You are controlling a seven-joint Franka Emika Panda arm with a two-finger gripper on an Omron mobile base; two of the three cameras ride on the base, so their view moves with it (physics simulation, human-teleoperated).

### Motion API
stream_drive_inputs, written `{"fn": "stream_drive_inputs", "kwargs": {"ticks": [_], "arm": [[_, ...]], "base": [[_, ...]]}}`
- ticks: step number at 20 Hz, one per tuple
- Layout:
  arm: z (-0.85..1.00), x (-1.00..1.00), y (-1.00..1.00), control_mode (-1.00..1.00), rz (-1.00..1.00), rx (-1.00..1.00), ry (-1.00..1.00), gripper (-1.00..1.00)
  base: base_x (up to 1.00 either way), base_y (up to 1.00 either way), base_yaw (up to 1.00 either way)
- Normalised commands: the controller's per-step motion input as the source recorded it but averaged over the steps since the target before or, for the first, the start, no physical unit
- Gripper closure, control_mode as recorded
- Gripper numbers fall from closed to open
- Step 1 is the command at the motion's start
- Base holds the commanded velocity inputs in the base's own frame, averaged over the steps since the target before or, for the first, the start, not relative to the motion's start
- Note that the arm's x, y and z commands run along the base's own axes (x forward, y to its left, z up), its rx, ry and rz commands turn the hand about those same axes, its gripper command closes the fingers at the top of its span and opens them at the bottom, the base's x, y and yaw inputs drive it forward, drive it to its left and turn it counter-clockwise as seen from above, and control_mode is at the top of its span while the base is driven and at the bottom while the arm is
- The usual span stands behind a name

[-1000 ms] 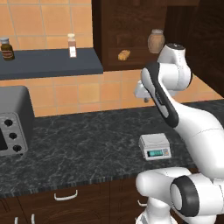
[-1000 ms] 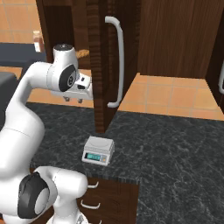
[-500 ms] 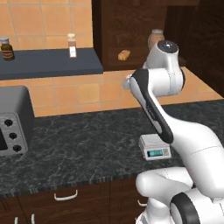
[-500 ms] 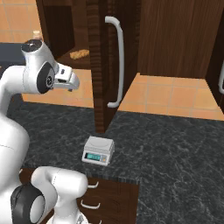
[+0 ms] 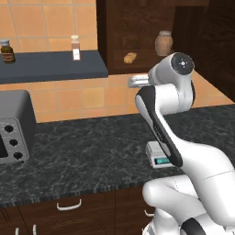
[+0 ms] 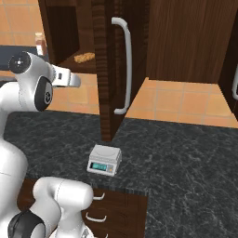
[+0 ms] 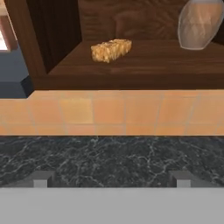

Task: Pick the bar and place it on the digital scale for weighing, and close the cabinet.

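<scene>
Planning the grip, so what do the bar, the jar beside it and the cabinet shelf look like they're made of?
Bar: lumpy tan-orange clusters, likely granola, matte. Jar: see-through glass, tan contents inside, slight sheen. Cabinet shelf: dark brown wood, visible grain.

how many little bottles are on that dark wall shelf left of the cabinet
2: a dark brown bottle at the shelf's left end, and a pale bottle nearer the cabinet. More may sit out of frame.

glass jar (image 7: 199, 24) cropped by top edge, digital scale (image 5: 158, 156) half behind arm
</scene>
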Motion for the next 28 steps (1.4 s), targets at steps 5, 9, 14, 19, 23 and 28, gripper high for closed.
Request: {"fn": "stream_drive_inputs", "kwargs": {"ticks": [5, 9, 14, 19, 23, 28], "arm": [[0.32, 0.14, 0.00, -1.00, 0.00, 0.00, -0.07, -1.00], [0.61, 0.14, 0.00, -1.00, 0.00, 0.00, -0.09, -1.00], [0.64, 0.11, -0.02, -1.00, 0.00, 0.02, -0.10, -1.00], [0.23, 0.31, -0.10, -1.00, 0.00, 0.08, 0.01, -1.00], [0.00, 0.39, -0.25, -1.00, 0.00, 0.18, 0.03, -1.00], [-0.01, 0.42, -0.09, -1.00, 0.00, 0.12, 0.23, -1.00]], "base": [[0.00, 0.00, 0.00], [0.00, 0.00, 0.00], [0.00, 0.00, 0.00], [0.00, 0.00, 0.00], [0.00, 0.00, 0.00], [0.00, 0.00, 0.00]]}}
